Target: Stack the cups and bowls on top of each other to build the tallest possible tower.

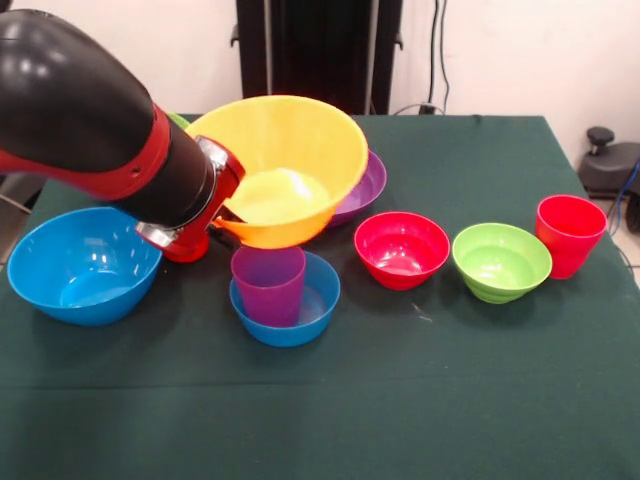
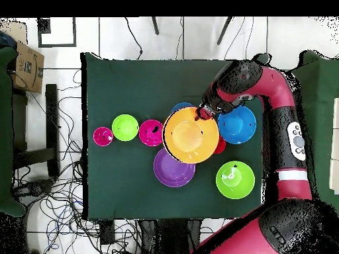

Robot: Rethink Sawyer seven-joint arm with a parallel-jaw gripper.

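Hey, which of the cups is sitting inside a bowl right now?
The purple cup. It stands upright in the small blue bowl near the middle, while the red cup at the row's end stands directly on the table.

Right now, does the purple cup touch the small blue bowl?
Touching. The front view shows the purple cup standing upright inside the small blue bowl, resting on its bottom.

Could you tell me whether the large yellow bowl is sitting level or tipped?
Tipped: the yellow bowl is off the table, its opening tilted toward the front camera.
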